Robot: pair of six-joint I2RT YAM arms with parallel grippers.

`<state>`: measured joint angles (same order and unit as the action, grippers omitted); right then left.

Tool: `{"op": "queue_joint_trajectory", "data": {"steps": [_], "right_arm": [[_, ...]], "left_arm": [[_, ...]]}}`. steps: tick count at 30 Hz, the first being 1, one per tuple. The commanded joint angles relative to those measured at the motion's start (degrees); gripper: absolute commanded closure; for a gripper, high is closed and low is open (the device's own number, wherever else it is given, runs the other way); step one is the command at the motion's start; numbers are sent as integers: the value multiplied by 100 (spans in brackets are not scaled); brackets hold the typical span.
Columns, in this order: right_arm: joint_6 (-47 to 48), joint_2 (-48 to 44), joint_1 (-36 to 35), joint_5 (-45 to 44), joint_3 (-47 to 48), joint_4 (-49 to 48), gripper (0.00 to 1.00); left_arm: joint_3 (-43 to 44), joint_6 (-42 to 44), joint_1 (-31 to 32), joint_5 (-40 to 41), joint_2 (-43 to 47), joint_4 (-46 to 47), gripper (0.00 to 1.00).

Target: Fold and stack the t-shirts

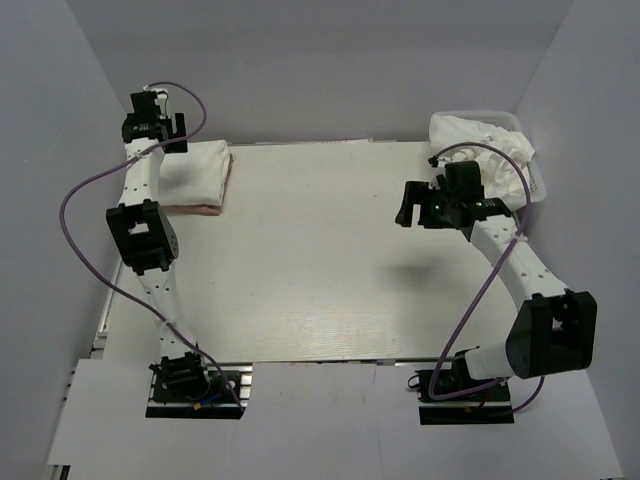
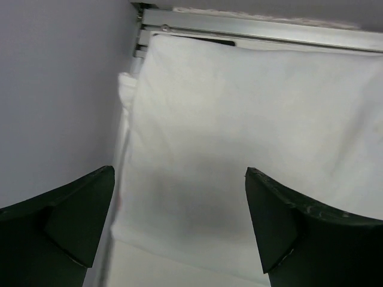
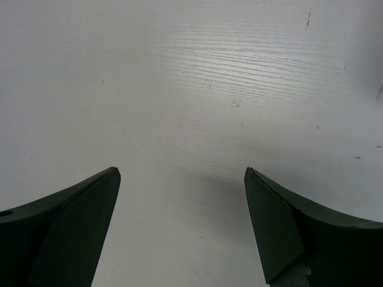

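The table middle lies open — folded stack far-left, basket far-right.

White table; folded t-shirts; perhaps a basket

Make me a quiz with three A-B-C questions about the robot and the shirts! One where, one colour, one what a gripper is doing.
1. Where is the folded stack? A) far left of the table B) near right corner C) dead centre
2. What colour are the crumpled shirts in the basket? A) red B) white C) black
3. How is the right gripper? A) open, holding nothing B) shut on a shirt C) shut on the basket

1 A: it lies under the left gripper, far left.
2 B: white cloth heaps above the rim.
3 A: only bare table shows between its spread fingers.
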<state>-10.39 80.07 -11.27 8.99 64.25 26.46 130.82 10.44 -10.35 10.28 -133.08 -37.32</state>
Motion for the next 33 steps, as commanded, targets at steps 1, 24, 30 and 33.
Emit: {"op": "queue_joint_trajectory", "data": {"steps": [1,24,30,33], "right_arm": [[-121,-448,2,-108,-52,-194,10],[-1035,-2681,2,-117,-2145,-861,10],[-745,-2330,37,252,-2083,-1133,10],[-604,-2172,2,453,-2144,-1719,10]], "left_arm": [[-83,-986,94,-780,1019,-433,0],[-8582,-4173,3118,-1144,7497,1315,0],[-8521,-4093,3171,-976,7823,1078,0],[-8415,-4146,3171,-504,7823,746,0]]}}
